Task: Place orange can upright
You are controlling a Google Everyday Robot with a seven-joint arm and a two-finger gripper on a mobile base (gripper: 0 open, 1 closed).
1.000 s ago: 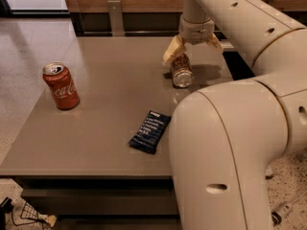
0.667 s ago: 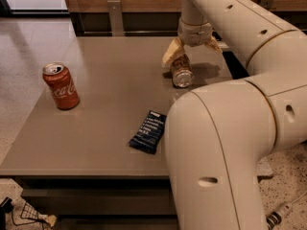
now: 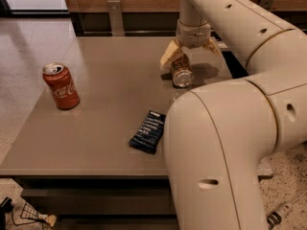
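Hovering open over the tipped orange can (image 3: 182, 72) by the table's (image 3: 110, 61) right edge, the hand (image 3: 190, 54) has free tabletop leftward.

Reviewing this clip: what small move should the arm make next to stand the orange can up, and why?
Probably lower the pincer a little and close it on the orange can. The can seems to lie tipped on the table, silver end toward the camera, while the pincer hangs open just above it, holding nothing.
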